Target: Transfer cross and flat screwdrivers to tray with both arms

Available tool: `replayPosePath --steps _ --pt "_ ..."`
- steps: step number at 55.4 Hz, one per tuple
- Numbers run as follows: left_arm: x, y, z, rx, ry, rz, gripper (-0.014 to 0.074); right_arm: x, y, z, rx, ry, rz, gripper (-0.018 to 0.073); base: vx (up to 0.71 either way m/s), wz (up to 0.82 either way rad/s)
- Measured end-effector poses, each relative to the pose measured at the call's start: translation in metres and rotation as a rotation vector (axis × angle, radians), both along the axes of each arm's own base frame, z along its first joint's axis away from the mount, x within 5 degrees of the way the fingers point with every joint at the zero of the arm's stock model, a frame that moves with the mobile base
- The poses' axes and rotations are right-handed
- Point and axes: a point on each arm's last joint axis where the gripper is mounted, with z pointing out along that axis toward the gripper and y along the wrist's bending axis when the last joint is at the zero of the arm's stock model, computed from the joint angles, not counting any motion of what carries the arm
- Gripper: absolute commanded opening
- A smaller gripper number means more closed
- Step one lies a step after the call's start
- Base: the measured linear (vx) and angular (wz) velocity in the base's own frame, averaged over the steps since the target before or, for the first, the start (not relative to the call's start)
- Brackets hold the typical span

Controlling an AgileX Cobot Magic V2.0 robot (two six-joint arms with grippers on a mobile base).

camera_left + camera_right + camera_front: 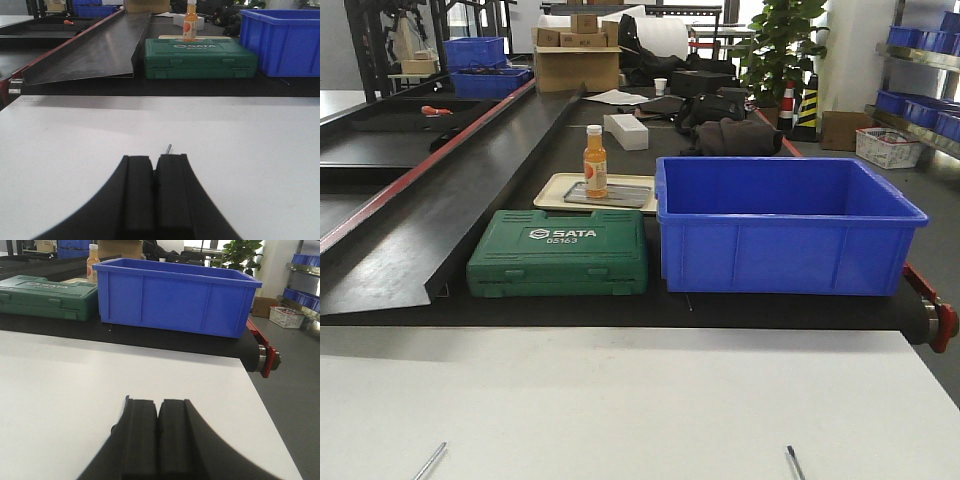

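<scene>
Pressing its black jaws flat together, the left gripper point(154, 159) hangs low over the white table point(620, 400). The slim silver tip of the left-hand screwdriver point(169, 148) pokes out just past its fingers, though whether the jaws pinch that shaft cannot be told. The right gripper point(158, 402) is likewise clamped closed above the table's right side, with nothing seen between its pads. From the front, only the shaft end of the right-hand screwdriver point(794, 462) shows, at the table's near edge. Both handles are out of sight. Beyond the table, a green tool case point(560, 252) sits just beside a blue crate point(785, 225). Behind the case, an orange bottle point(595, 160) stands upright on a cream tray point(552, 188).
</scene>
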Motion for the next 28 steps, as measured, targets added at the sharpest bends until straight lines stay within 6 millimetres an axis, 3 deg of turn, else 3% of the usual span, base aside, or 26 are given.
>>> replayPosePath --steps 28 --pt "0.0003 0.0001 0.0028 0.000 -0.031 0.001 -0.0006 0.0000 0.0000 0.0000 0.000 0.000 0.000 -0.0008 0.00 0.00"
